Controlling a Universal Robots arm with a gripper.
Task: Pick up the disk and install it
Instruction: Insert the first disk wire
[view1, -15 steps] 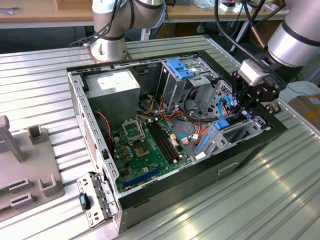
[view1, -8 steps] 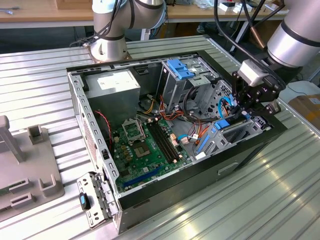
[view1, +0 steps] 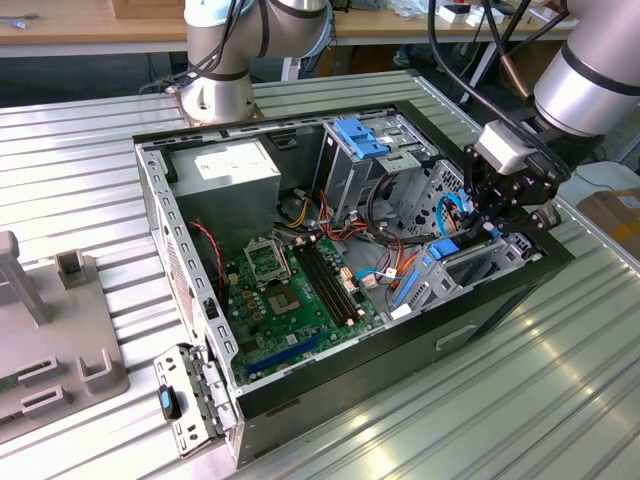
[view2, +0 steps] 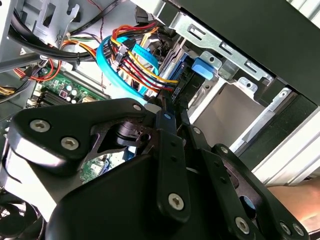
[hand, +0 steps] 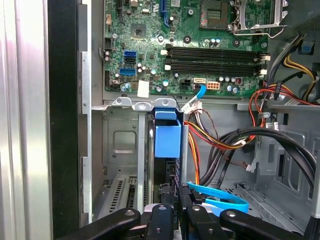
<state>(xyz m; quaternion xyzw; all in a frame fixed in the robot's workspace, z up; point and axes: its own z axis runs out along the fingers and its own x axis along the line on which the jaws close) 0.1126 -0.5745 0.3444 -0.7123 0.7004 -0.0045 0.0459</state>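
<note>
The arm is working at the drive bay of the open computer case.

The computer case (view1: 300, 390) is lying open on the ribbed metal table (view1: 560, 400), with the green motherboard (view1: 290, 290) inside. The gripper (view1: 500, 215) is reaching down at the case's edge on the exterior view's right, into the bay beside the coloured cables (view2: 140, 62). The disk (hand: 167, 140), with its blue frame, is standing on edge in that bay, and the claw seems to be nearly closed on its upper edge, though I cannot tell this surely. The disk is probably stiff, rather heavy and fragile, so holding it by the frame edges is safest.
</note>
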